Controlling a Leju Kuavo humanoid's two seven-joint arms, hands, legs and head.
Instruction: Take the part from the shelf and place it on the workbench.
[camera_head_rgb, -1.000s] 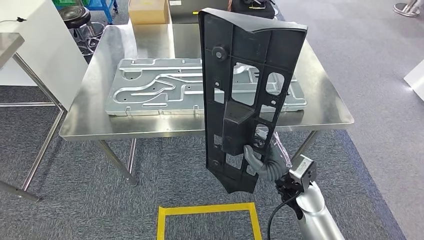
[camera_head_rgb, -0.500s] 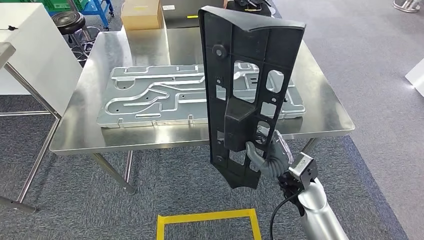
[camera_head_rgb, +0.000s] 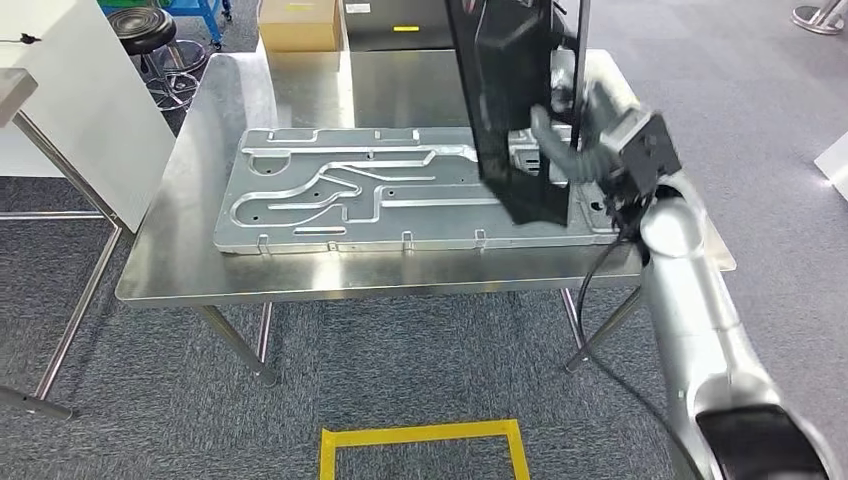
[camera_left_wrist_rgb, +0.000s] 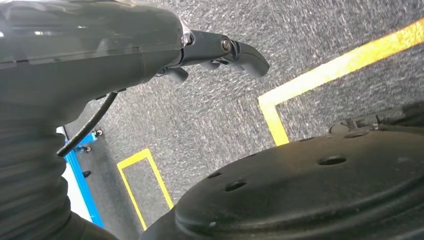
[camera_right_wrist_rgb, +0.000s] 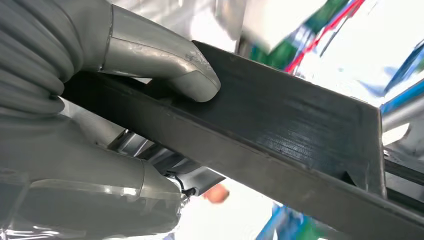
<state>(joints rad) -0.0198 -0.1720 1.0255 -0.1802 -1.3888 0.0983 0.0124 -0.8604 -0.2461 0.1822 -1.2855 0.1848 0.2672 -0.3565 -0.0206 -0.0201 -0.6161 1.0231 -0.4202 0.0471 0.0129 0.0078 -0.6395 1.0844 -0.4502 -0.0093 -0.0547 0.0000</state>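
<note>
Looking down through the head view, I am seeing the right hand (camera_head_rgb: 570, 140) gripping the black part (camera_head_rgb: 515, 110) near its lower end, holding it nearly upright over the right side of the steel workbench (camera_head_rgb: 300, 280), its low tip hanging just above the near right corner of the stamped metal panel (camera_head_rgb: 340, 195) lying there. The part's long axis is running almost vertical, top end leaning a little toward the far side and running out of the picture, its broad face turned to the left. I am judging the risk to be the long lever above the grip: if I am lowering it too steeply, the tip could be catching on the panel's ribs and twisting out of the fingers, or the part could be toppling once released on end. In the left wrist view, the left hand (camera_left_wrist_rgb: 220, 52) is hanging over the carpet beside yellow floor tape (camera_left_wrist_rgb: 320, 75), holding nothing, with its fingers curling loosely; I cannot tell how far apart they are. In the right wrist view, the thumb (camera_right_wrist_rgb: 165, 65) is pressing flat on the part's dark edge (camera_right_wrist_rgb: 280, 130), fingers clamped beneath.
</note>
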